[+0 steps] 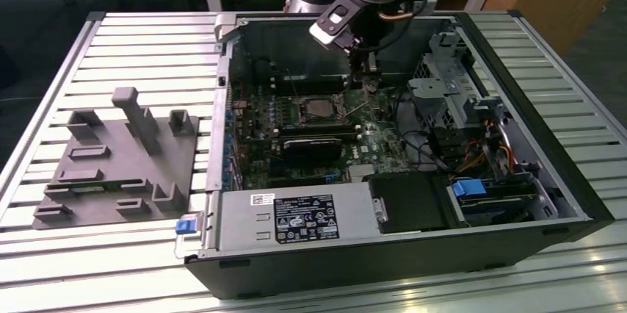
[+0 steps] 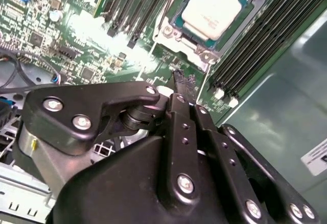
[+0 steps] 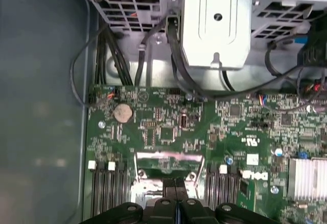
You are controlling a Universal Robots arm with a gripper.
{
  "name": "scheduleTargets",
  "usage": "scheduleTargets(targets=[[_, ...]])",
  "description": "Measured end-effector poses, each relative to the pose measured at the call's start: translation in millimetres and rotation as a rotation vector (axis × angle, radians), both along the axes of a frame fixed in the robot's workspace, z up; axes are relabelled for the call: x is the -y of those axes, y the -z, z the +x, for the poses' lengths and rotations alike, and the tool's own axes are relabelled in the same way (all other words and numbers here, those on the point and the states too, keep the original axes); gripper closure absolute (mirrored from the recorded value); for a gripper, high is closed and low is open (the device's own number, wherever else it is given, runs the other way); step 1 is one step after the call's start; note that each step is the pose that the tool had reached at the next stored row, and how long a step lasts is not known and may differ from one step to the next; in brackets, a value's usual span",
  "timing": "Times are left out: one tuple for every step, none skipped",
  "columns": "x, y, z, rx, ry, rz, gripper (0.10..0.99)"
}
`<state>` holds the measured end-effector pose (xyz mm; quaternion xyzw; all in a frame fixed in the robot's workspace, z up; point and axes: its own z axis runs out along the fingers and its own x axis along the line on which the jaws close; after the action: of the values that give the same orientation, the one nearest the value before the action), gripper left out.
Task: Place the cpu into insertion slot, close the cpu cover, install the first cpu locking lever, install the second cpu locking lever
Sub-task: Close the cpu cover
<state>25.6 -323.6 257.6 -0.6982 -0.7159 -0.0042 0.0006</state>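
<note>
Gripper [image 2: 183, 81] jaws are pressed together just beside the cover [image 2: 186, 43]; cpu [image 2: 212, 7] sits inside it, both partly cut off.

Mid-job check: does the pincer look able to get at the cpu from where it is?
Probably yes. The cpu lies flat on the motherboard, silvery top showing, and the pincer, jaws shut, hangs just beside it. Nothing stands between them in the second wrist view.
</note>
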Motion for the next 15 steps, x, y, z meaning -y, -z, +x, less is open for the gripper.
scheduleTargets(targets=[[-0.1, 0.3, 1.3, -0.0001, 0.0, 0.0, 0.969], [-0.1, 0.6, 2.5, 0.0, 0.0, 0.0, 0.969], [-0.2, 0.9, 3.5, 0.0, -0.002, 0.0, 0.969], [-0.2, 1.2, 4.5, 0.0, -0.004, 0.0, 0.969], [-0.3, 1.2, 5.3, -0.0001, -0.006, 0.0, 0.969], [-0.5, 1.4, 6.2, -0.0001, -0.008, 0.0, 0.969], [-0.7, 1.7, 7.5, -0.0001, -0.008, 0.0, 0.969], [-1.0, 2.0, 8.7, 0.0, -0.009, 0.0, 0.969], [-1.2, 2.2, 9.7, 0.0, -0.009, 0.0, 0.969], [-1.4, 2.4, 11.0, 0.0, -0.009, 0.0, 0.969], [-1.7, 2.7, 12.3, 0.0, -0.009, 0.0, 0.969], [-2.1, 3.0, 14.0, -0.0001, -0.009, -0.001, 0.969], [-2.5, 3.3, 16.0, 0.0, -0.009, -0.001, 0.969], [-2.8, 3.5, 17.8, 0.0, -0.009, -0.001, 0.969], [-3.1, 3.7, 19.4, 0.0, -0.009, 0.0, 0.969]])
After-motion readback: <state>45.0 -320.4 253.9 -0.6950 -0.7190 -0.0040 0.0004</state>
